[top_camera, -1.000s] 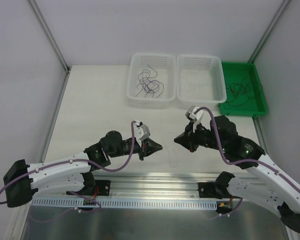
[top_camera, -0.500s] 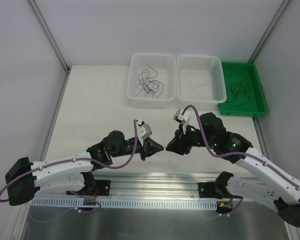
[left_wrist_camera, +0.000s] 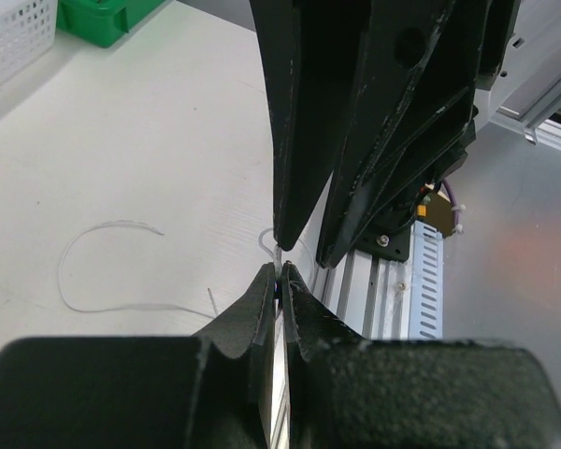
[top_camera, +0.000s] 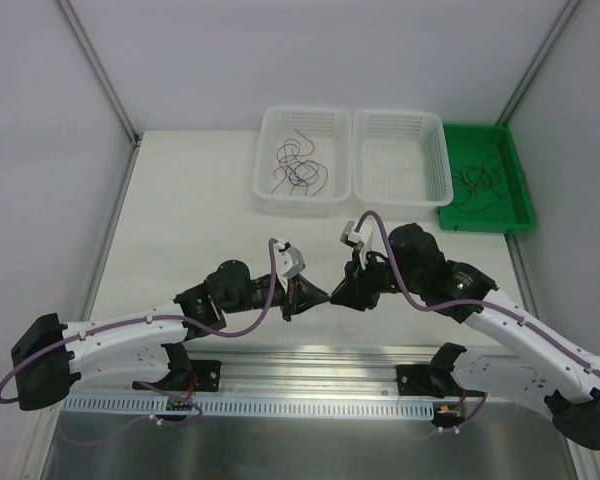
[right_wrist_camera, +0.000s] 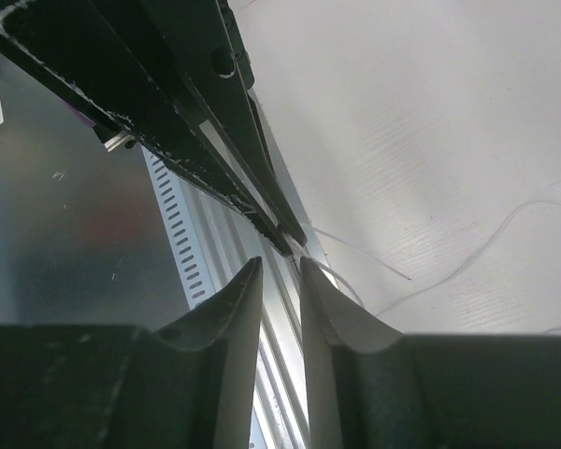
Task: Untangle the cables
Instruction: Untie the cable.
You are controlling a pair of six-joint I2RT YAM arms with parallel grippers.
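right hand (top_camera: 340, 298) has been brought in leftward over the last second. it was well apart from the left hand (top_camera: 318, 296); now the two sets of tips are almost touching, by the middle of the near edge of the worktop (top_camera: 200, 200). left hand is hardly shifted.

left hand: fingers pressed together, pinching a pale strand (left_wrist_camera: 279, 260) right at the tips, as seen from the left wrist. the rest of the pale strand is left slack on the worktop in a loose curl, just inside the near edge.

right hand: fingers held a little spread, narrow gap only, tips poised just over the left hand's pinch. nothing is seen clamped between them; whether the strand already passes through the gap cannot be told.

dark wires (top_camera: 298, 168) are seen loosely heaped in the white basket (top_camera: 270, 190) at the far edge. more lie in the green tray (top_camera: 520, 200) at the far right corner. the second basket (top_camera: 365, 185) between them looks to hold only something faint, not made out.

judged: a handover or a two-point grip on one strand is being set up. the approach looks complete, with the closing of the right hand not yet done.
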